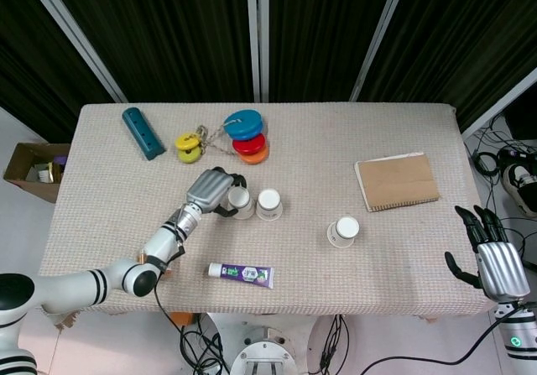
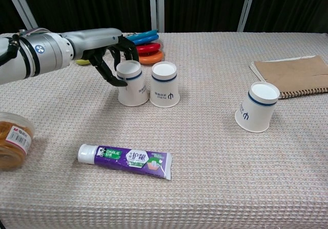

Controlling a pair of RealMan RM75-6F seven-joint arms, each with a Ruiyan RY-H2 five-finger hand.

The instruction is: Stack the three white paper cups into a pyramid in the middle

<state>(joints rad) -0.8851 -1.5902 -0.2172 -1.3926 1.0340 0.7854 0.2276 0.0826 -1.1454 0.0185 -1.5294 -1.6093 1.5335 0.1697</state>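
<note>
Left hand (image 2: 110, 55) grips an upside-down white paper cup with a blue band (image 2: 132, 83), fingers wrapped round its top. The cup sits mid-surface, just beside a second inverted white paper cup (image 2: 164, 84). Third white paper cup (image 2: 257, 107) stands well apart toward the right edge. Right hand (image 1: 495, 257) hangs off the front-right corner of the woven-cloth table (image 1: 377, 249), fingers spread, holding nothing.
</note>
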